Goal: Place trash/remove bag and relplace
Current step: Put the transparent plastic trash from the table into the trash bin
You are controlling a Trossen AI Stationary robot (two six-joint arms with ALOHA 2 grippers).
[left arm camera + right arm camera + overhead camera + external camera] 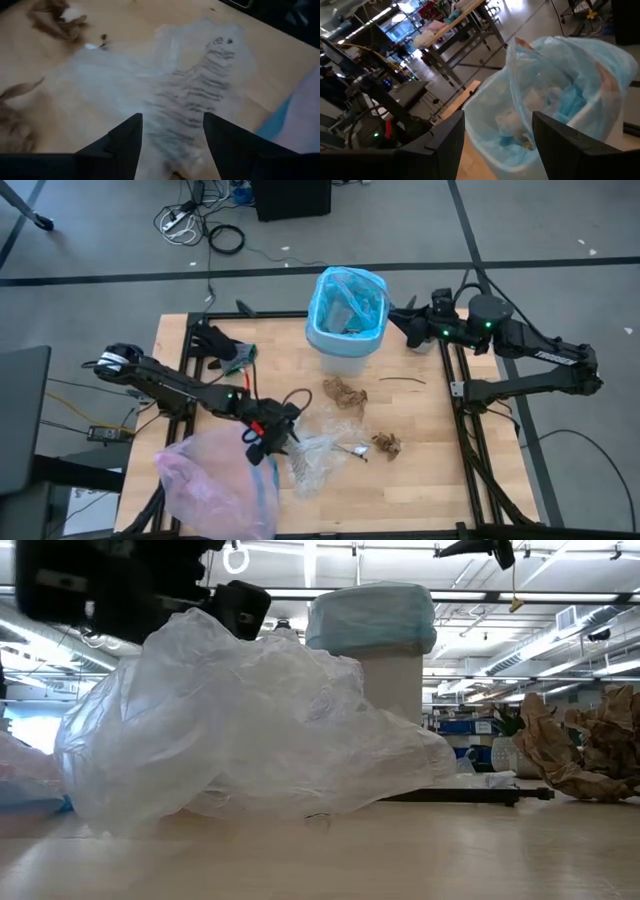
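Wrapper (180,85) lies just ahead of the left fingers (127,142), spread and empty.

A wooden table (430,470) stands on grey floor (90,240) crossed by dark tape lines. Cables (195,220) lie beyond it. Ceiling light strips (560,595) run overhead; workbenches (455,20) stand behind.

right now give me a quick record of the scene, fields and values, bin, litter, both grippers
bin: white bin at the table's far edge, lined with the light-blue bag, wrappers already inside
litter on table: crumpled clear plastic wrapper, two crumpled brown papers, thin dark twig
pink bag: pink translucent bag at the near left corner
left gripper: left gripper open, over the clear wrapper
right gripper: right gripper open, beside the bin rim
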